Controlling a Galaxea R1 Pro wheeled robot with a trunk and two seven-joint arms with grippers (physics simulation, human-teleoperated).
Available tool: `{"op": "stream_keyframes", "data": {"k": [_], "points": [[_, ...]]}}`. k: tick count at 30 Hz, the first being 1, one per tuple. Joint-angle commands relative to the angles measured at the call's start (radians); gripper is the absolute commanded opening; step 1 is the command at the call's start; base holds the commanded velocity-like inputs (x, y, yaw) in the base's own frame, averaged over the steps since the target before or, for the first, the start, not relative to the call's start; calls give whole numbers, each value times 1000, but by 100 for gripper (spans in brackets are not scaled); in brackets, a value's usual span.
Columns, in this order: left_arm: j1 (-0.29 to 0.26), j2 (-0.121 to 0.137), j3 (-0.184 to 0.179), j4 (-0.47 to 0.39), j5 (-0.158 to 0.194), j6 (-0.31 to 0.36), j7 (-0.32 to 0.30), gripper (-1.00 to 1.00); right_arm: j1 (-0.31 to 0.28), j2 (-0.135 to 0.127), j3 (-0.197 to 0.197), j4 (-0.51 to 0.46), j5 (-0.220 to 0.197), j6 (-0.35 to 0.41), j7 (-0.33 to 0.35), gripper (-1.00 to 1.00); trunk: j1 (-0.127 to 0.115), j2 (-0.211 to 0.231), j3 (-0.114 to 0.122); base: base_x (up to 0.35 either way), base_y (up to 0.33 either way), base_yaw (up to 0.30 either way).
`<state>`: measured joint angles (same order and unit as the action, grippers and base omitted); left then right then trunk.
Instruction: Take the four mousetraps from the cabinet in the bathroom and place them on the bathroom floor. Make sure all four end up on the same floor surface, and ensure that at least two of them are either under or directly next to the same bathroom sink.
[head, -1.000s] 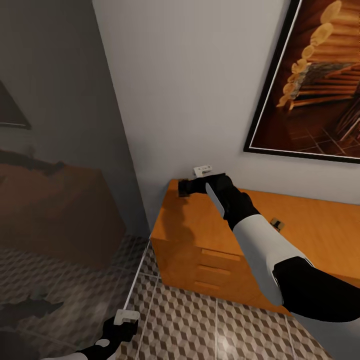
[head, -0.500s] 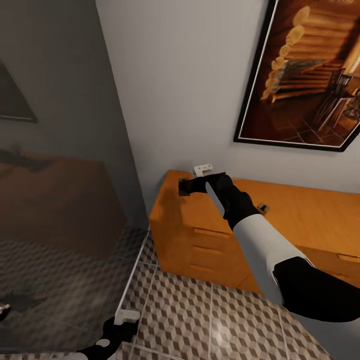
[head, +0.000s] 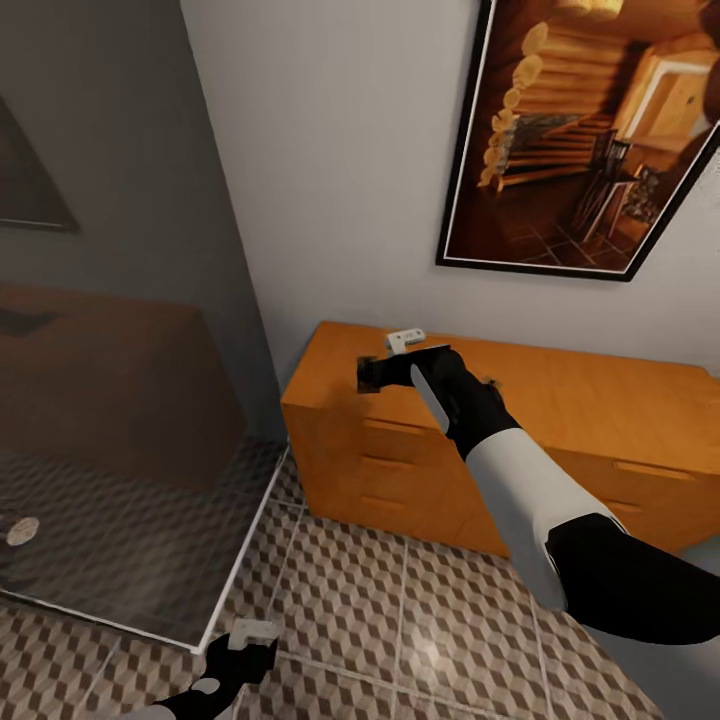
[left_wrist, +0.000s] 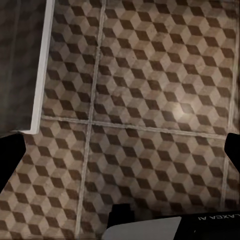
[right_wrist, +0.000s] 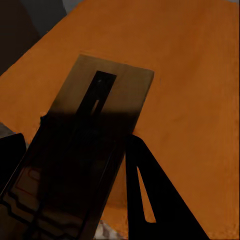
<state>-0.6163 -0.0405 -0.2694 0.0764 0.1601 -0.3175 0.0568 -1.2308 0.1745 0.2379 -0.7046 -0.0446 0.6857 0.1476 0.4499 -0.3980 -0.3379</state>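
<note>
In the right wrist view a mousetrap (right_wrist: 112, 87), a tan board with a dark metal bar, sits between the fingers of my right gripper (right_wrist: 75, 147), which is shut on it just above the orange-brown cabinet top (right_wrist: 200, 75). The head view has my right gripper (head: 367, 376) over the cabinet's (head: 400, 460) left end. Another small mousetrap (head: 491, 381) lies on the cabinet top beside my forearm. My left gripper (head: 245, 652) hangs low over the cube-patterned bathroom floor (head: 380, 610), open, its fingers (left_wrist: 11, 150) wide apart with only tiles between them.
A glass shower screen with a white base rail (head: 240, 560) stands left of the cabinet. A large framed picture (head: 590, 140) hangs on the wall above the cabinet. Open tiled floor (left_wrist: 140, 90) lies in front of the drawers.
The whole head view has shifted: the cabinet sits farther left and higher, and more floor shows. My right gripper still holds the mousetrap over the cabinet's left end.
</note>
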Motion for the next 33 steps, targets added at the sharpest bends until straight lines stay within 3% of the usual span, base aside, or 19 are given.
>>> {"op": "stream_keyframes", "data": {"k": [1,17,23,33], "points": [[-2,-1,-9,5,9,-8,1,100,-1,0,1,0,-4,4,-5,-100,0,-2,-2,-264,-211,0],[-2,-1,-8,5,9,-8,1,100,-1,0,2,9,-6,1,-26,-100,0,-2,-2,-252,-217,0],[-2,-1,-9,5,9,-8,1,100,-1,0,2,12,-6,0,-26,-100,0,-2,-2,-112,-62,0],[-2,-1,-8,5,9,-8,1,100,-1,0,3,27,-6,-3,-26,-100,0,-2,-2,-303,-5,0]]}}
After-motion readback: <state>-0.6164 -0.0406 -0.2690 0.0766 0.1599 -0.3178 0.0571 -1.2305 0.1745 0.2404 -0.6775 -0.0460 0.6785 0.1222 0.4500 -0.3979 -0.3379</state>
